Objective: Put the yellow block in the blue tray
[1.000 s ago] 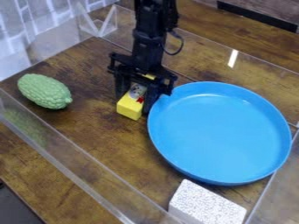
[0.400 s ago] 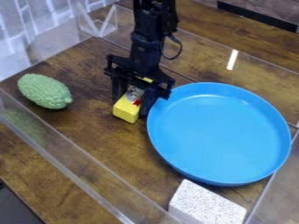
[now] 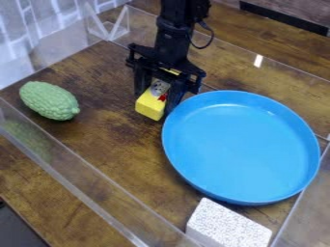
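Yellow block (image 3: 151, 108): red-and-white label, writing too small to read.

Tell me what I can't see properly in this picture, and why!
- Yellow block: its top end, in the camera view, hidden by the black gripper.
- Words on the block's label: too small and blurry to read.
- Gripper's fingertips: dark and blurred together, so their exact edges are lost.
- Robot arm: its upper part is cut off by the top edge.
- White speckled block: its underside is turned away from the camera.
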You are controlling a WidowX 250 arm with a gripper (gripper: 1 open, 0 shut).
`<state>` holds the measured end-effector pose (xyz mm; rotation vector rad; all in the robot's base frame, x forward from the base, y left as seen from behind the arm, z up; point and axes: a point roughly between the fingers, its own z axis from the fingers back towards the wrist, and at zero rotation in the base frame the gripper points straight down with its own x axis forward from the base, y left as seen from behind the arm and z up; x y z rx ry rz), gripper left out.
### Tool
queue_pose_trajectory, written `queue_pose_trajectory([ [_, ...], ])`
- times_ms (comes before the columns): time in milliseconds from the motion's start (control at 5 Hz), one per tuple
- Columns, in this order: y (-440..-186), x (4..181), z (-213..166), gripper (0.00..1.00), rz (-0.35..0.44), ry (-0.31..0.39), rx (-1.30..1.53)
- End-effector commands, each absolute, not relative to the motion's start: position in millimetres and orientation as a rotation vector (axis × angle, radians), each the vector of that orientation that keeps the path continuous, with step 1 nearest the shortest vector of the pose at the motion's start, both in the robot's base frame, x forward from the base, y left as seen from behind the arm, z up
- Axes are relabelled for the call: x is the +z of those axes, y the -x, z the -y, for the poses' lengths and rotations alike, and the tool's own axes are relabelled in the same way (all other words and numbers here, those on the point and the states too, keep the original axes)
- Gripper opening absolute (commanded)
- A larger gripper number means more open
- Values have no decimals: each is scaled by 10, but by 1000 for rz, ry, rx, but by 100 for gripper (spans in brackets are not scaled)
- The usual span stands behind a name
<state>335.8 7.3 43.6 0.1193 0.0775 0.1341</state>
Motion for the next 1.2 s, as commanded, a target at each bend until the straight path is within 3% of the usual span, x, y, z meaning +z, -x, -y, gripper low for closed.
queue_pose_trajectory([
  [0, -3494, 779, -23, 0, 29, -113, 83],
  [600, -3434, 900, 96, 0, 32, -115, 48],
  [1000, -3296, 844, 170, 0, 39, -122, -13],
])
